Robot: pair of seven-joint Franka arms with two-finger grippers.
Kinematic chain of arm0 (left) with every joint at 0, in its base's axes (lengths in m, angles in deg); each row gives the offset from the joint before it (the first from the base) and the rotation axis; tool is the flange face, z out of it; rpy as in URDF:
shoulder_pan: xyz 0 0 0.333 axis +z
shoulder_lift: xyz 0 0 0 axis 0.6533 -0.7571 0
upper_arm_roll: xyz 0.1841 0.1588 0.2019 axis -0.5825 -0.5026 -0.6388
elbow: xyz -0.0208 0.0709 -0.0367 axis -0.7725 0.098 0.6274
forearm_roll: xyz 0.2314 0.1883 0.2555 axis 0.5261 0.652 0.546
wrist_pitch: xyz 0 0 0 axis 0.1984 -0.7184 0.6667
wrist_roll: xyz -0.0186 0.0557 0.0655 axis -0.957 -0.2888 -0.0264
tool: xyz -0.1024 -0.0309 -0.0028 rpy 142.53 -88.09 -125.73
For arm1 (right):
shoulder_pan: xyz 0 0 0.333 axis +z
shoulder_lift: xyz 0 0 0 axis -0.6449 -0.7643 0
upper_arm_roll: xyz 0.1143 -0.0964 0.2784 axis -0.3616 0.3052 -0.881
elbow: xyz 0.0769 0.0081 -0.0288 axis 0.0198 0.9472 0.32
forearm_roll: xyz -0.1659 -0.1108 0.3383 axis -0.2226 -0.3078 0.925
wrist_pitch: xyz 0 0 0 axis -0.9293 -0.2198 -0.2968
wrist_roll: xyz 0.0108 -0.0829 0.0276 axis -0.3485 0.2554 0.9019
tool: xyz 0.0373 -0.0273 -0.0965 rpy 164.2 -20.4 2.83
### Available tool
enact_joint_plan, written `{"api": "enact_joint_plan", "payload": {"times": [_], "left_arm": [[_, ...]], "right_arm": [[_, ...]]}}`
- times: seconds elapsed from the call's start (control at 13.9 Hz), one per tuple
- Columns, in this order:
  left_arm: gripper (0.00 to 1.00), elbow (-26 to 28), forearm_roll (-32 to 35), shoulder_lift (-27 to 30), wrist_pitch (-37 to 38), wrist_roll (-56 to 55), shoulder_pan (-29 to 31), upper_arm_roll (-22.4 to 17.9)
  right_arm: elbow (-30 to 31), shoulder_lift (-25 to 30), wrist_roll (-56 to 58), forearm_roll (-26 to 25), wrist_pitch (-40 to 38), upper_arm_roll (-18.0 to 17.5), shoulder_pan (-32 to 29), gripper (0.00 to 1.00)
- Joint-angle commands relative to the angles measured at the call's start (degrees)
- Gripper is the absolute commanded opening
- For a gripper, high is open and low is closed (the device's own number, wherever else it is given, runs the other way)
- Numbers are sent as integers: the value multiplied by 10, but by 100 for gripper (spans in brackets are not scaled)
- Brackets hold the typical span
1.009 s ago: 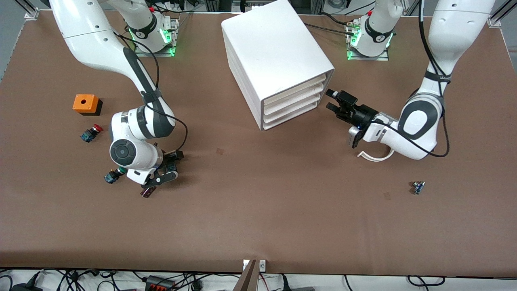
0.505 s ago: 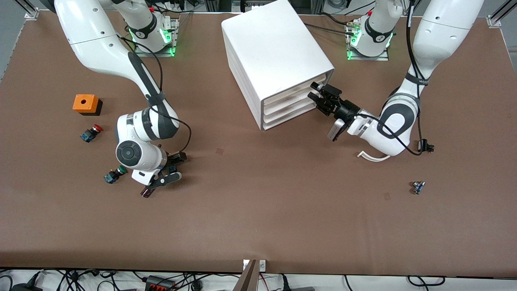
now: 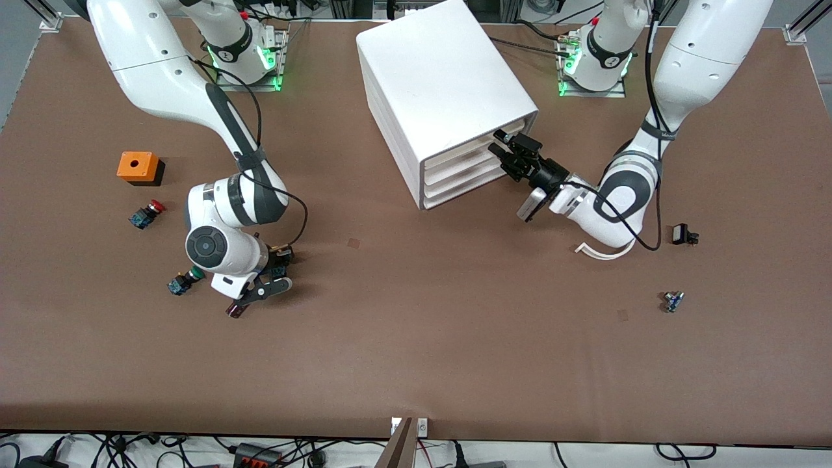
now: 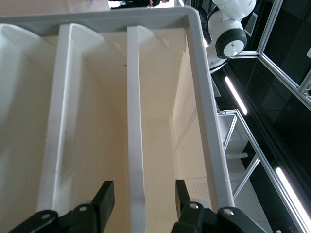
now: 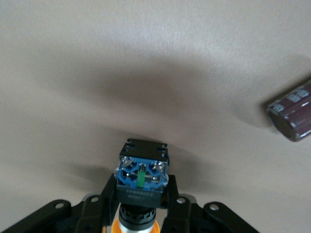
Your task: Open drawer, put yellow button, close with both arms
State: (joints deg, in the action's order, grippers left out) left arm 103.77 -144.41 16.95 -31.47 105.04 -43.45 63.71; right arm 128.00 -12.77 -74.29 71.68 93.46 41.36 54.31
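Two grippers in play. Left gripper [image 3: 509, 151] is at the cabinet [image 3: 442, 91] front, fingers spread apart, tips at the edge of the drawer [image 3: 478, 144], the top one of the stack. In the left wrist view its fingers [image 4: 103, 200] straddle a white front lip with a gap on each side, not pinching it. Drawer looks shut or nearly so

Right gripper [image 3: 273, 268] is low over the table [image 3: 416, 351] toward the right arm's end, clamped on the yellow button [image 5: 141, 182]. Right wrist view shows the blue-and-black body between the pads [image 5: 173, 201], orange-yellow cap tucked down by the palm; the button appears lifted just clear of the surface, its shadow below

Around it: small dark maroon cylinder [image 3: 234, 310] on the table just beside the right gripper, nearer the front camera. Green-capped button [image 3: 184, 281] beside the right wrist, red-capped button [image 3: 146, 214] and orange box [image 3: 140, 168] farther from the camera. Toward the left arm's end: small black part [image 3: 682, 235], small blue part [image 3: 673, 301], white curved strip [image 3: 601, 252] by the left arm's wrist
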Motion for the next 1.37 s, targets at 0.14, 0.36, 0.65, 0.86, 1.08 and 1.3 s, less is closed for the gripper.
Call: {"api": "enact_joint_plan", "payload": {"times": [0.14, 0.36, 0.65, 0.86, 1.08, 1.3], "left_arm": [[28, 25, -21, -3, -7, 33, -4, 4], [5, 22, -21, -2, -9, 33, -2, 3], [1, 3, -20, -3, -9, 25, 6, -4], [1, -21, -16, -5, -9, -7, 14, -6], [1, -69, -12, -20, -9, -57, 21, -19], [1, -139, -9, -66, -9, -68, 21, -34]], "right_arm": [[-114, 15, 13, -6, -129, 1, 4, 7], [-220, 15, 30, -3, -215, 0, 12, 7], [-280, 45, 26, -3, -221, 0, 41, 2], [-304, 49, 23, -1, -221, 0, 63, 0], [-306, 60, 4, -1, -222, 2, 91, 0], [-313, 66, -55, -1, -220, 2, 126, 0]]}}
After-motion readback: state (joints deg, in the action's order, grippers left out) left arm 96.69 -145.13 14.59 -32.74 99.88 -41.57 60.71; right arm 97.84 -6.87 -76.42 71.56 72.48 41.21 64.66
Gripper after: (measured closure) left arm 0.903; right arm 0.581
